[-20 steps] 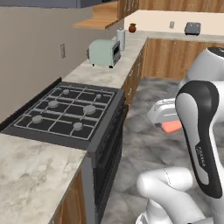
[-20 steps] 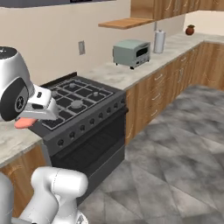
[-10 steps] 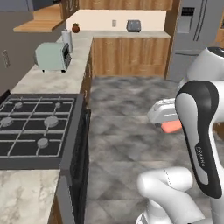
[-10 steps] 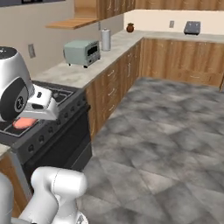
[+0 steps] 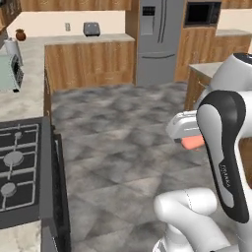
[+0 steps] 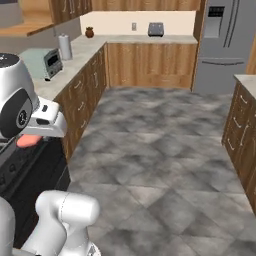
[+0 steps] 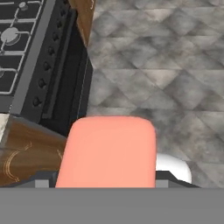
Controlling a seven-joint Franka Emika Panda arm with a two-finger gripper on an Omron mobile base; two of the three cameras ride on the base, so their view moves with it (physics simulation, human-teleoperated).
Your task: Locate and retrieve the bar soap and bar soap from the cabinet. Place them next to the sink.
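Over the grey stone-patterned floor [image 6: 165,150], beside the front of the black gas stove [image 5: 22,172], the gripper [image 5: 189,135] hangs with the salmon-pink bar soap [image 7: 107,151] in its grasp, the jaws pinching the bar. In the left base view the bar shows as a salmon patch under the white hand, and in the right base view it shows the same way. In the hand view the soap lies large across the lower middle, with the stove's burners toward the top left corner. A steel refrigerator [image 5: 160,39] stands at the far wall.
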